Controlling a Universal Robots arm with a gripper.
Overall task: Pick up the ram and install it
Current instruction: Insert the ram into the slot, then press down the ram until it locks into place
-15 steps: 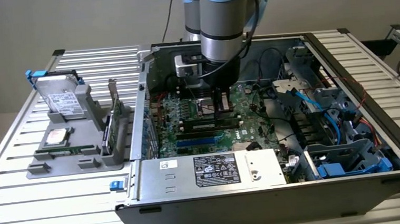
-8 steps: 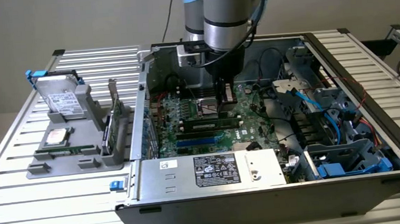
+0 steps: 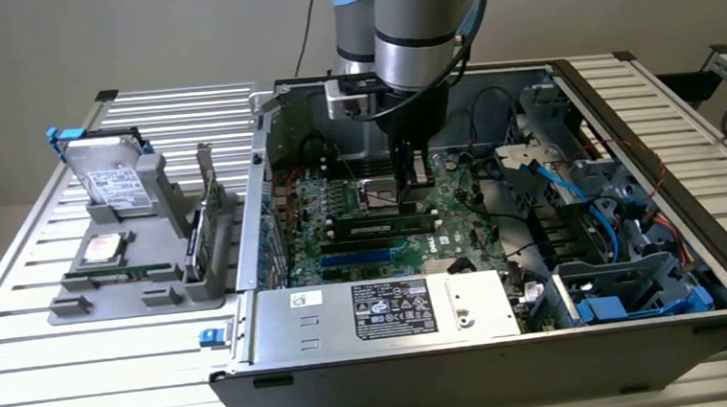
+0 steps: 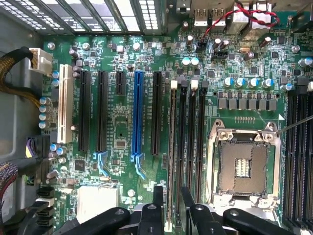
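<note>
The gripper [image 4: 172, 196] hangs low over the motherboard [image 4: 117, 127] inside the open computer case [image 3: 504, 366]. Its fingers [image 4: 159, 198] stand a little apart, one on each side of a thin edge. The gap looks wider than that edge, so I judge the gripper open and clamped on nothing.

The edge belongs to the ram [image 4: 172, 147], which stands in the first of the black slots [image 4: 201, 147] just beside the CPU socket [image 4: 243, 164]. The neighbouring slots are bare. In the exterior view the ram [image 3: 384, 228] shows as a green stick with dark chips, upright in its slot, with the gripper [image 3: 412, 192] above the end toward the exterior view's right.

Picking up and carrying therefore look done, and the stick is in place in a slot. Whether it is pressed fully home, with the end clips latched, cannot be made out.

On the tabletop [image 3: 39, 322] at the exterior view's left, a grey holder [image 3: 152, 295] carries a hard drive [image 3: 112, 183] and an expansion card [image 3: 207, 200], well apart from the work.
</note>
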